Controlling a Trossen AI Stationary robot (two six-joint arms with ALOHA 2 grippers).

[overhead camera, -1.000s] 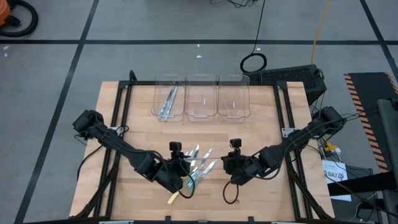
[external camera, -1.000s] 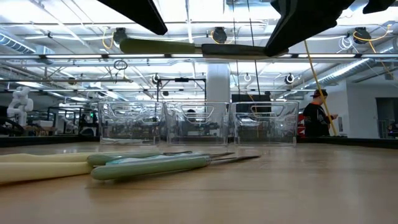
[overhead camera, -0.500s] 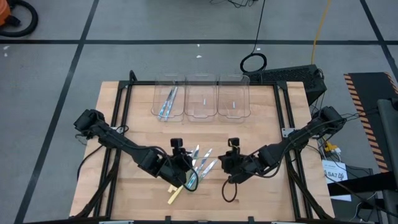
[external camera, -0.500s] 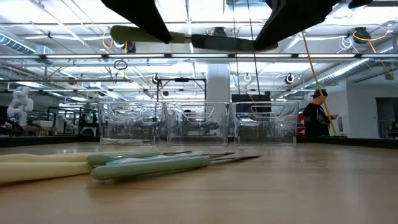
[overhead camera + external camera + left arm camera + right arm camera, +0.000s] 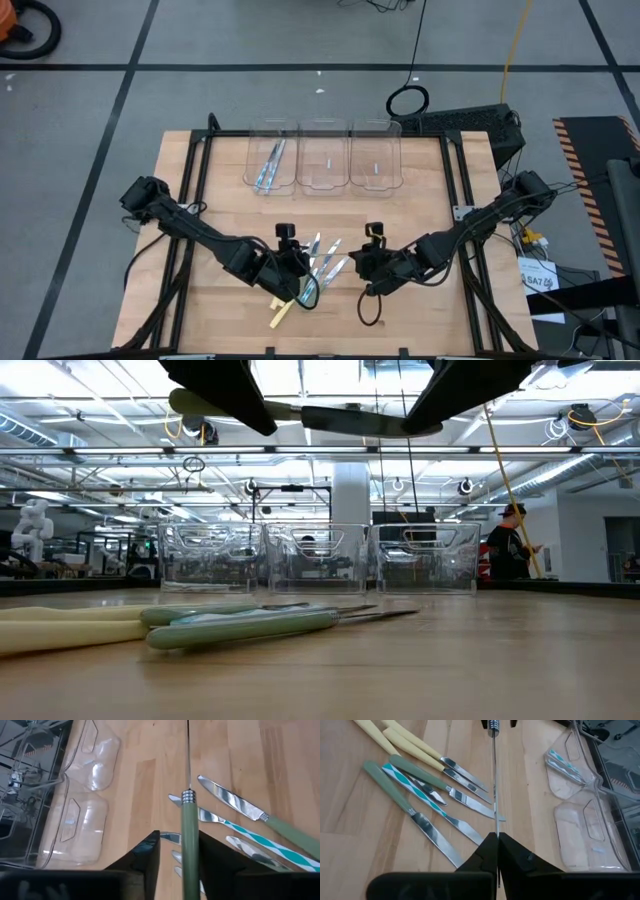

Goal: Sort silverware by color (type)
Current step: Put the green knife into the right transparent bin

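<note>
Both grippers are raised: left gripper (image 5: 179,870) grasps a green knife's (image 5: 189,850) handle, right gripper (image 5: 497,851) pinches its blade; stiff, light, slippery, best gripped by the handle.

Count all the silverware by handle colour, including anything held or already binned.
Green handles: 3, one in the right gripper.
Blue-patterned handles: 3, two in the left bin.
Pale yellow handles: 3.
Total: 9.
</note>
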